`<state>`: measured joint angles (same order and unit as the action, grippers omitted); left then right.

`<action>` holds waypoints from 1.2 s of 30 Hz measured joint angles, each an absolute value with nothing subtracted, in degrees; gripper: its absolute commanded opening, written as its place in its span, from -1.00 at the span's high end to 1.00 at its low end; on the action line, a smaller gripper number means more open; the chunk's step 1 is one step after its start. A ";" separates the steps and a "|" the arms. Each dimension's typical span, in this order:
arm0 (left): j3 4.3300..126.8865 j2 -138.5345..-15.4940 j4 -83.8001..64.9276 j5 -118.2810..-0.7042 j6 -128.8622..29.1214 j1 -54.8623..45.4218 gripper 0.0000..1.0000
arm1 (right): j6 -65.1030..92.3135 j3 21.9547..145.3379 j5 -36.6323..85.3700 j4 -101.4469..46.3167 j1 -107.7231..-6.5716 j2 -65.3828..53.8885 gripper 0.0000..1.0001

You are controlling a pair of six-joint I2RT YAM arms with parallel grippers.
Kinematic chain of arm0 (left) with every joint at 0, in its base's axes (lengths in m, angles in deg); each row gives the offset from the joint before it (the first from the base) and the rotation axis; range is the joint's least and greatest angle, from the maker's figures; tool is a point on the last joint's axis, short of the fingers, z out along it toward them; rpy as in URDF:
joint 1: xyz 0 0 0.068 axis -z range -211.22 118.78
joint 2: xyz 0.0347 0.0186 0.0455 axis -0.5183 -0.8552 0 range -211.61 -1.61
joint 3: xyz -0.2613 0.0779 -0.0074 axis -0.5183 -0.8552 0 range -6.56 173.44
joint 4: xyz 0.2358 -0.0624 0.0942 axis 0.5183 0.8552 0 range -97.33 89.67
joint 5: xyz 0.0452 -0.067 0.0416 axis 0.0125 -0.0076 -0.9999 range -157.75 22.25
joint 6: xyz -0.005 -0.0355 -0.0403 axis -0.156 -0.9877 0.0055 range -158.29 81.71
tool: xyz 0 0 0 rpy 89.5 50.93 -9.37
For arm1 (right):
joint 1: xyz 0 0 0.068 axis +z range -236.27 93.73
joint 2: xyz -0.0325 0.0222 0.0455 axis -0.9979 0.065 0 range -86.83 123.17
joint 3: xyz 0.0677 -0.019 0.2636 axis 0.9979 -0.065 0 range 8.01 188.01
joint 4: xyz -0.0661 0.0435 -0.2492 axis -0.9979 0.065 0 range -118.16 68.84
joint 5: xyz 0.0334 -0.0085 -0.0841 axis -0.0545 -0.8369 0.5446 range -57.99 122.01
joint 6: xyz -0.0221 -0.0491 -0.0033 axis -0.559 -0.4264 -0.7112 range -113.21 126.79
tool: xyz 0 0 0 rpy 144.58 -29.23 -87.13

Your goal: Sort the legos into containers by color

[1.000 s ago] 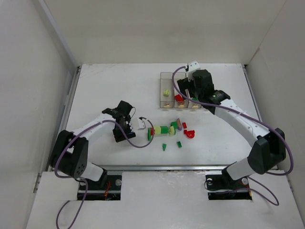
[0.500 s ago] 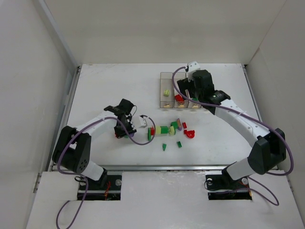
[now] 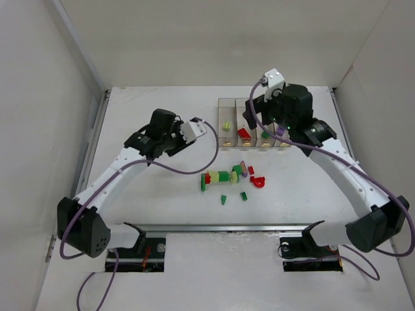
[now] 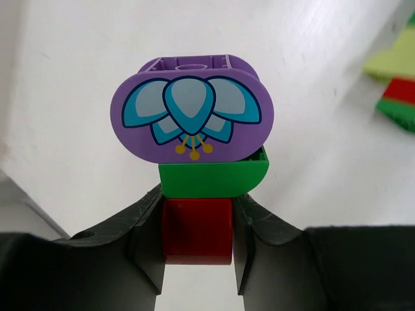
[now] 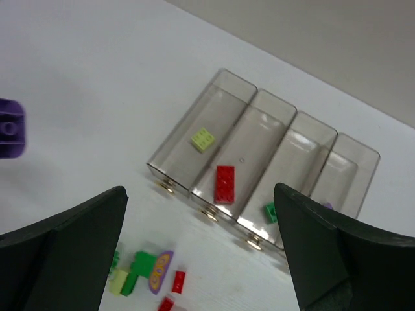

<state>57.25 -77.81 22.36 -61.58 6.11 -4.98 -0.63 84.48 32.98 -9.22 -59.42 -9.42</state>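
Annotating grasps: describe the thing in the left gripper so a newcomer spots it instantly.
Start at the left arm, left of the containers. The left gripper clamps a three-brick stack: red, green, then purple. Its purple top's blue petal print sets it apart from the loose bricks.

Four containers (image 5: pixel 240 79) joined in a row, holding one brick apiece: one pale yellow-green brick (image 5: pixel 203 139), one red brick (image 5: pixel 224 184), one green brick (image 5: pixel 271 211), one purple brick (image 5: pixel 326 206) barely showing. One stacked clump (image 4: pixel 194 188) of three: one purple piece (image 4: pixel 191 116), one green piece (image 4: pixel 213 179), one red piece (image 4: pixel 196 230). Roughly eleven loose legos (image 3: pixel 224 176) on the table (image 3: pixel 305 188) — too small and bunched for a firm count.
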 measured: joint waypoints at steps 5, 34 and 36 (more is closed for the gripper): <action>60.46 -73.64 15.50 -60.66 4.65 -2.03 1.00 | 4.53 89.00 18.56 -11.19 -60.67 -10.47 -1.00; 64.64 -73.46 7.76 -61.01 3.23 7.04 1.00 | 27.61 97.11 -13.20 -16.67 -58.16 6.18 0.89; 64.64 -73.46 7.91 -61.14 3.07 7.02 1.00 | 27.57 97.11 -13.24 -16.85 -58.13 6.23 1.00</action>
<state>64.64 -73.46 7.91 -61.14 3.07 7.02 27.57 97.11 -13.24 -16.85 -58.13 6.23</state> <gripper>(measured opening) 0.334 0.441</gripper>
